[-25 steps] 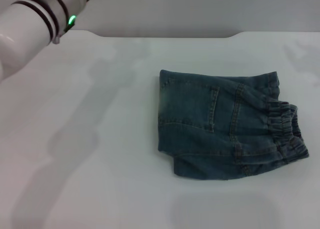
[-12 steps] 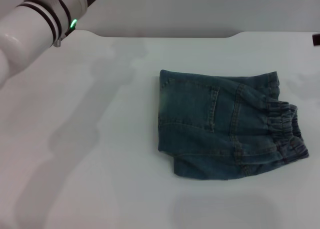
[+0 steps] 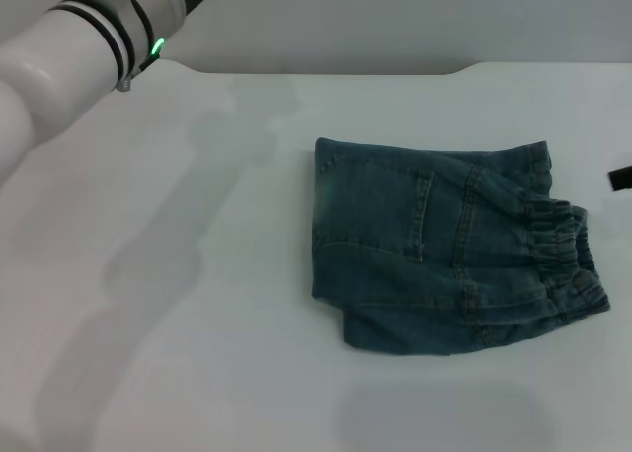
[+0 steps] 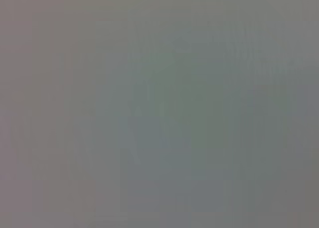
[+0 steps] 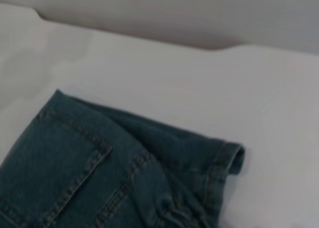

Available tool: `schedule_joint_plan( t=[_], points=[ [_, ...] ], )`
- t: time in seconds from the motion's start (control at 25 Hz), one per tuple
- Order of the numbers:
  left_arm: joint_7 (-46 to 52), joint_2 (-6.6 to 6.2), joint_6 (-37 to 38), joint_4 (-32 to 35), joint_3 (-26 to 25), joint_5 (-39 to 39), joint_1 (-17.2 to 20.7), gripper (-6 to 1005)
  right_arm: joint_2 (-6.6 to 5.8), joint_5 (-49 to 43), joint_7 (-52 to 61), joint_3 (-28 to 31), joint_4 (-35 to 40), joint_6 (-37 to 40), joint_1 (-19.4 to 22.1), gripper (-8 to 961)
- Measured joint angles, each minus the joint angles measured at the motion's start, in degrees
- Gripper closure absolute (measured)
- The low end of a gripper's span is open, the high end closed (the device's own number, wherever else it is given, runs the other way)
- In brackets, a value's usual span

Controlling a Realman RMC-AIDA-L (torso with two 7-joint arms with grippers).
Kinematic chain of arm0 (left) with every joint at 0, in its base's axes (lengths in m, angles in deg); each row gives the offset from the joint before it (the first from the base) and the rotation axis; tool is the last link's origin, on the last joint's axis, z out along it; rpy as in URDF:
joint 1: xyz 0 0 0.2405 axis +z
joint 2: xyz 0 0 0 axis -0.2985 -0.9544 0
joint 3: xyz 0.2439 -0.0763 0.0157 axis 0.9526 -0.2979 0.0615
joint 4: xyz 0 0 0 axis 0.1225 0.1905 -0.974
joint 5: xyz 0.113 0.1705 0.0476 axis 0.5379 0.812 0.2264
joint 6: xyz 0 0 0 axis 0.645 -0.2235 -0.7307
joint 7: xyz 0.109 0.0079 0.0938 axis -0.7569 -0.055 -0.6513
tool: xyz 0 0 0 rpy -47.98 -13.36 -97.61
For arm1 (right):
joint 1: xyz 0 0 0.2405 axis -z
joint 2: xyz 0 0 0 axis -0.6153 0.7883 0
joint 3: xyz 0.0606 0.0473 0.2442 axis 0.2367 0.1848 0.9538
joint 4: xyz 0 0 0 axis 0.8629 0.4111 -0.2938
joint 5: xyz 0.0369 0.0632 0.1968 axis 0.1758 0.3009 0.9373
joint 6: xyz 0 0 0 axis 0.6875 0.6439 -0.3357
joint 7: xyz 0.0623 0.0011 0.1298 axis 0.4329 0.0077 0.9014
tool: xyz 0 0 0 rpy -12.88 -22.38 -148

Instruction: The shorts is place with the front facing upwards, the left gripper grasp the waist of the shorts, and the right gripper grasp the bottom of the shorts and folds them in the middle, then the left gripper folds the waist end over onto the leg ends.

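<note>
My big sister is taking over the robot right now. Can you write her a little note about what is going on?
Left claw: out of sight; only the left arm shows, raised at the table's far left corner, well away from the shorts.
Right claw: only a dark bit shows at the right edge of the head view, near the waistband; open or shut cannot be told.
Shorts: lying folded in a compact bundle on the white table, right of centre, pocket up, elastic waistband on the right.
Done: both folds look finished.
Left: probably a bit more work on the shorts, as the right claw is coming down beside them.
</note>
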Motion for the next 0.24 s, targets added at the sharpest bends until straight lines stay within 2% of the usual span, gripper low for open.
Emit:
schedule_joint_plan(
  t=[0.08,0.24],
  points=[
    [-0.01,0.00,0.22,-0.49,0.05,0.02,-0.46,1001,0.70,-0.14,-1.02,-0.03,-1.99,-1.78,-0.20,554],
    [-0.03,0.00,0.72,-0.63,0.25,0.03,-0.64,1001,3.01,-0.16,-2.69,-0.04,-3.98,-7.75,0.38,554]
  ],
)
